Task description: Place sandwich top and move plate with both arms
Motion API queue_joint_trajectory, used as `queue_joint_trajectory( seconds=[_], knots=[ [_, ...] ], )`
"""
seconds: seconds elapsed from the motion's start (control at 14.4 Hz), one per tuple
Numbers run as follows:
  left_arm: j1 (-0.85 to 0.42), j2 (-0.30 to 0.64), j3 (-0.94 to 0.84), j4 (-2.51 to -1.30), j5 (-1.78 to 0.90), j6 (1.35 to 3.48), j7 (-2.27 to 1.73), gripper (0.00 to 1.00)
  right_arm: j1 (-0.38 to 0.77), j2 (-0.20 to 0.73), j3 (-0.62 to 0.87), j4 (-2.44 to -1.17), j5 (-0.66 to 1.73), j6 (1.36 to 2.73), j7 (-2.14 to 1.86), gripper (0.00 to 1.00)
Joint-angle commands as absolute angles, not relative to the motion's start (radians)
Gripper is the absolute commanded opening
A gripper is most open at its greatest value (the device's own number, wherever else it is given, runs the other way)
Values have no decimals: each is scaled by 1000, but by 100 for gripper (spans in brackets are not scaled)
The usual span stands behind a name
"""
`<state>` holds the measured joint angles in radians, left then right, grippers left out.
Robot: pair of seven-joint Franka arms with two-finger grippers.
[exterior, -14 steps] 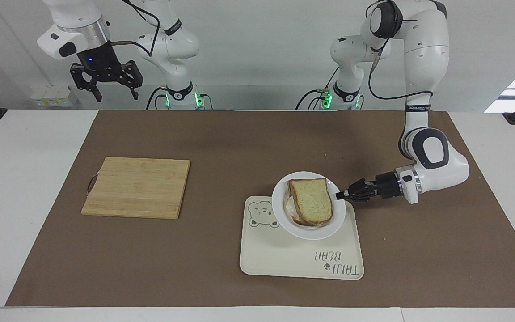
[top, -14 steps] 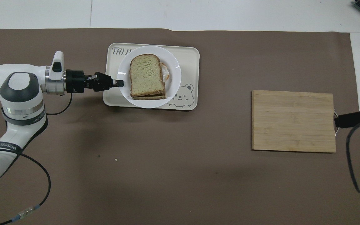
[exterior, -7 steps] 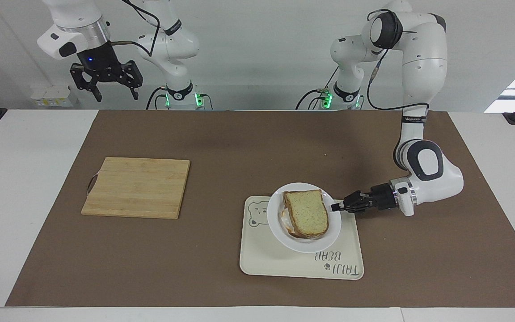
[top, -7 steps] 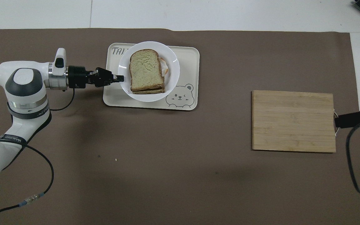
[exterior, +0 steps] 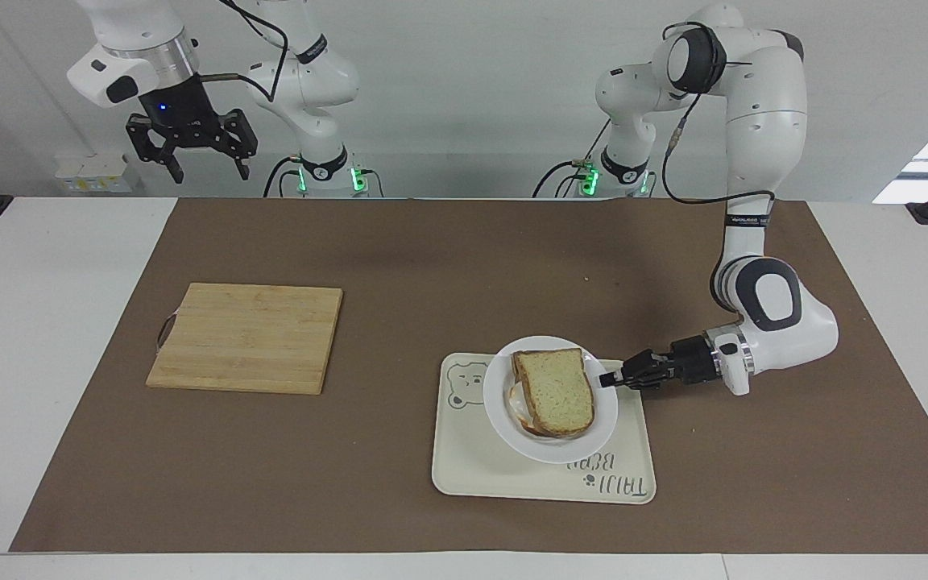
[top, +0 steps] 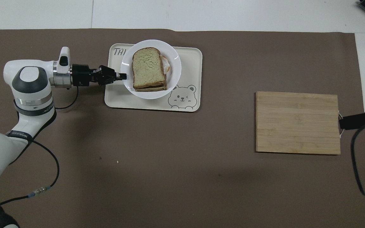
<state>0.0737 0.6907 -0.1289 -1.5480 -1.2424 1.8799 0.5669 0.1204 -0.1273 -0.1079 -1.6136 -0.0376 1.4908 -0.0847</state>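
Observation:
The sandwich top (exterior: 557,388) (top: 147,68) lies on the stacked sandwich on the small white plate (exterior: 585,439) (top: 174,82). The plate is over the cream bear tray (exterior: 512,475) (top: 188,63), near the tray's middle. My left gripper (exterior: 611,379) (top: 123,76) lies level and is shut on the plate's rim at the side toward the left arm's end. My right gripper (exterior: 202,165) waits open, high above the mat's side edge, at the right arm's end.
A wooden cutting board (exterior: 246,337) (top: 297,122) lies on the brown mat toward the right arm's end. A bear drawing and lettering mark the tray. White table surface borders the mat at both ends.
My left gripper has carried the plate with the sandwich away from the robots, farther over the tray. The right arm has not moved.

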Motion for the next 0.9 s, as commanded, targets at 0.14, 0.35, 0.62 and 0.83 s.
queue_joint_trajectory(
  seconds=[0.14,0.35,0.62,0.83],
  knots=[
    [91,745,-149,-1506,-1261,1884,598,0,110,-147,-100,-1635,-40,1493,-75,100],
    [92,755,-150,-1505,-1261,1885,611,0,110,-147,-100,-1635,-40,1493,-75,100],
    [81,755,-144,-1500,-1241,1896,646,0,110,-147,-100,-1635,-40,1494,-75,100],
    [71,749,-143,-1500,-1203,1939,647,0,110,-147,-100,-1634,-40,1493,-75,100]
  ],
)
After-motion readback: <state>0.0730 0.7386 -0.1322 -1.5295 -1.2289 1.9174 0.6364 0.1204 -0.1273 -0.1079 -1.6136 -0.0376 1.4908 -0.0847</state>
